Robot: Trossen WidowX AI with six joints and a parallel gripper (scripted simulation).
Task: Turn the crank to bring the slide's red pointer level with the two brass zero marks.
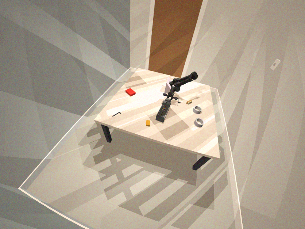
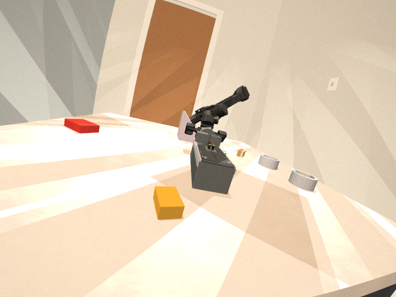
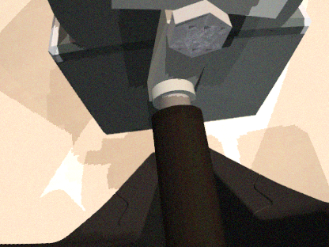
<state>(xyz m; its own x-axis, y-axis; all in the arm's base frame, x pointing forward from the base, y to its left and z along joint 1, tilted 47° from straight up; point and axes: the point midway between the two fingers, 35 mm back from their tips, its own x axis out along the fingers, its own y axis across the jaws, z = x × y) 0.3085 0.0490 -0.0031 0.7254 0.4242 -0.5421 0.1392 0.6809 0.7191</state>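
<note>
A dark grey machine (image 1: pixel 160 118) (image 2: pixel 211 177) (image 3: pixel 233 97) stands on the table. In the wrist view its crank arm (image 3: pixel 178 67) hangs down from a hexagonal hub (image 3: pixel 199 34) to a dark brown handle (image 3: pixel 178 137). My gripper (image 3: pixel 179 159) (image 1: pixel 170 96) is shut on this handle, with a finger on each side. In the exterior view the fingertips are hidden behind the machine. On the machine's top a tiny red pointer (image 2: pixel 209 142) shows close to the two brass marks (image 2: pixel 213 147). It is too small to tell whether it is level with them.
A yellow block (image 1: pixel 148 123) (image 2: pixel 168 202) lies near the machine's front end. A red box (image 1: pixel 130 92) (image 2: pixel 81 125) and a black bent rod (image 1: pixel 116 114) lie left. Two grey rings and a small wooden piece (image 1: pixel 189 102) (image 2: pixel 240 152) lie right. A pale panel (image 2: pixel 183 128) stands beside the arm.
</note>
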